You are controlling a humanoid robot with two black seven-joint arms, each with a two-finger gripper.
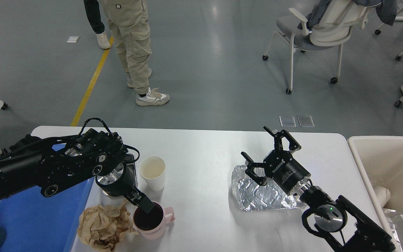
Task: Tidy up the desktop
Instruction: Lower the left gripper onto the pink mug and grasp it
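Left pincer [145,206]: tip reaches into the mouth of the mug [151,221]; fingers not separable, so I cannot tell its opening.
Right pincer [270,151]: fingers spread wide, holding nothing, above the far edge of the foil [261,194].
Mug: pink, upright, dark inside, handle to the right.
Paper [101,226]: brown, crumpled, touching the mug's left side.
Cup [152,172]: white, upright, just behind the mug.
Desk [201,154]: white, spans the view's lower half, carrying all items.
Tray [30,217]: blue, at the desk's left.
Bin [390,164]: cream, at the desk's right.
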